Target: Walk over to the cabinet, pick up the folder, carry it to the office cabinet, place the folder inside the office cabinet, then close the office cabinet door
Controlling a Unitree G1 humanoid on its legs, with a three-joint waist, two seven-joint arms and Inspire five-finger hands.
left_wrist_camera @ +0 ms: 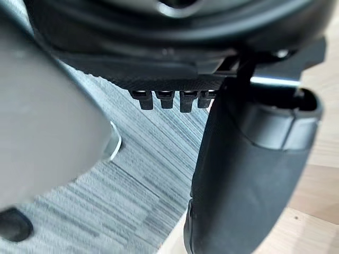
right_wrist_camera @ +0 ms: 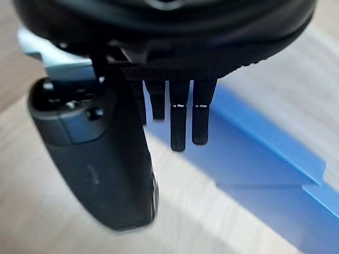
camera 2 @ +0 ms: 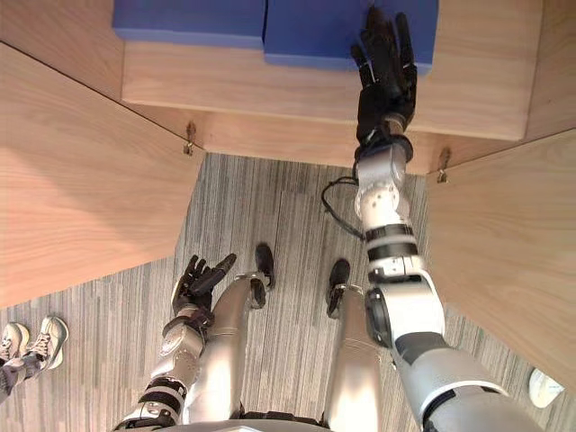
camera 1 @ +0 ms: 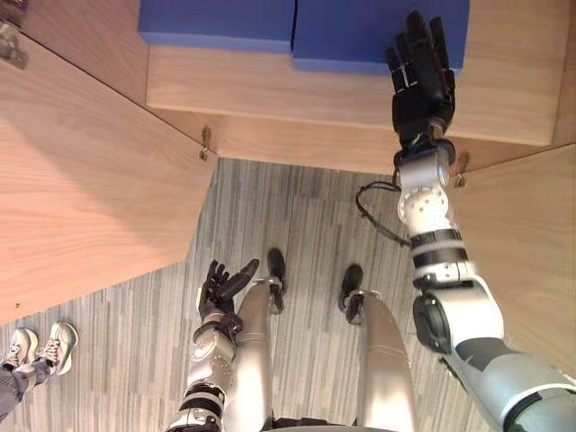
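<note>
Reaching the right hand (camera 1: 421,76), fingers straight and loosely spread, onto the blue folder (camera 1: 346,31) lying on the office cabinet shelf (camera 1: 270,90); seemingly finishing the placing. Hanging the left hand (camera 1: 223,286) low, relaxed, empty. Needing next: drawing back, swinging the open cabinet door (camera 1: 90,198) shut.
</note>
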